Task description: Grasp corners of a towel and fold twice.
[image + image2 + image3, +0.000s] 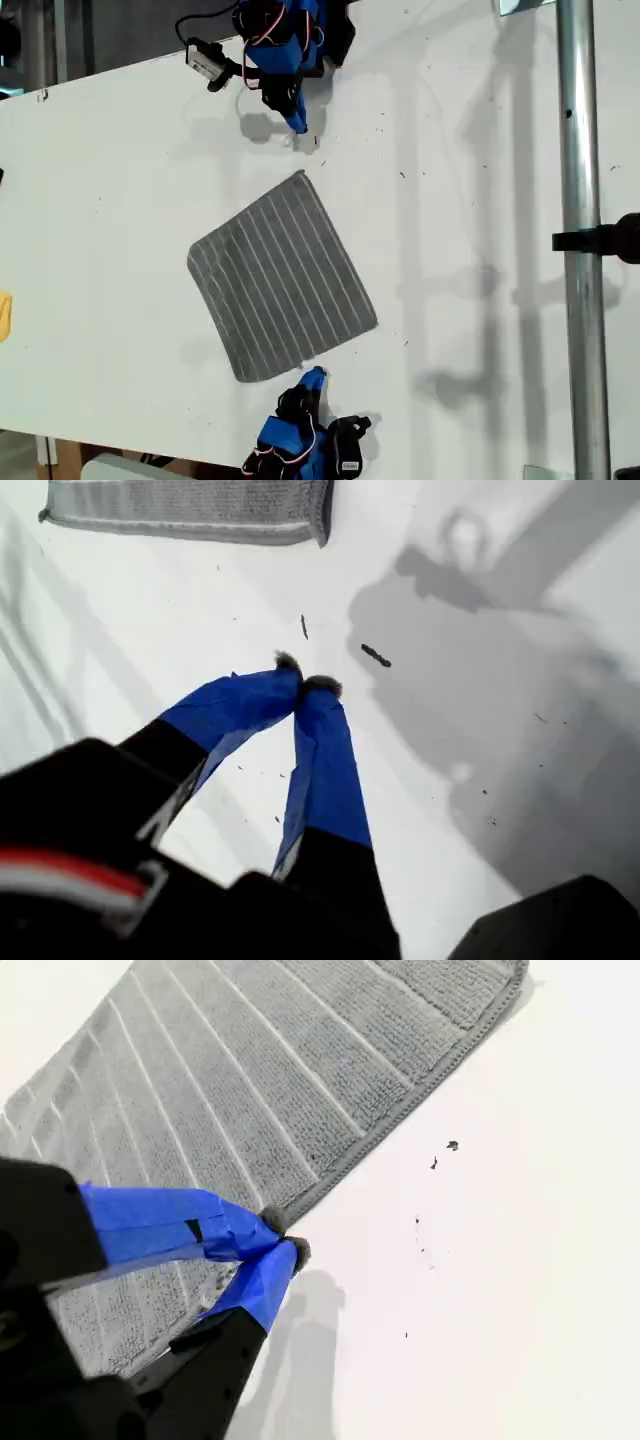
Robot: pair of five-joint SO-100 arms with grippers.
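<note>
The grey striped towel (280,280) lies flat and unfolded on the white table, turned like a diamond. My first gripper (298,125) is shut with nothing in it, resting over bare table a short way from the towel's nearest corner (300,177). The first wrist view shows its blue fingertips (303,685) touching, with the towel (200,505) and that corner (322,525) well beyond them. My second gripper (315,376) sits at the opposite side of the towel. Its tips (283,1235) are shut together right at the hem of the towel (250,1070), which stays flat.
A small yellow object (4,315) lies at the exterior view's left edge. A metal pole (580,300) with a black clamp (600,240) stands at the exterior view's right. The table's edge (100,68) runs behind the first arm.
</note>
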